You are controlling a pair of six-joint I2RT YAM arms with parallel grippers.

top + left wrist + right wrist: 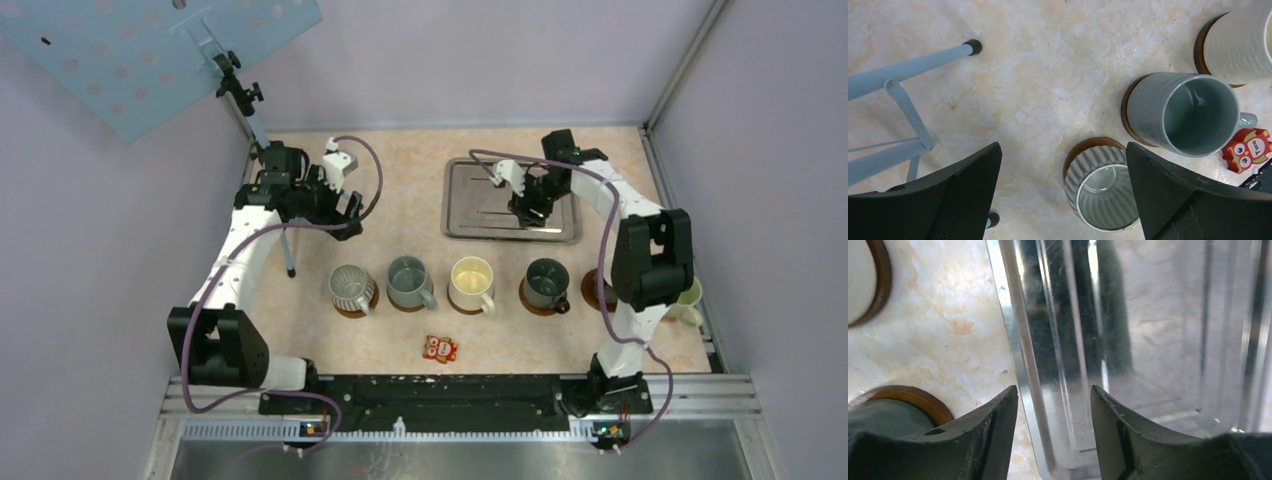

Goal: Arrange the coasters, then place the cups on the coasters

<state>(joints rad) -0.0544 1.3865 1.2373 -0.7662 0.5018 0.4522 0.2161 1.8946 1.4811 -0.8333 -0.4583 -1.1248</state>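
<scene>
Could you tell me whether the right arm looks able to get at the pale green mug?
Probably, but awkwardly: the pale green mug sits at the far right, half hidden behind the arm's own elbow, while the right tool hangs open over the tray.

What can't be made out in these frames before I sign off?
Pale green mug: top view, right arm hides most, including what it stands on.
Fifth coaster: top view, same arm covers its right part.
Cream mug: left wrist view, cut off by the frame corner.
Tray: right wrist view, cut off by frame edges.
</scene>
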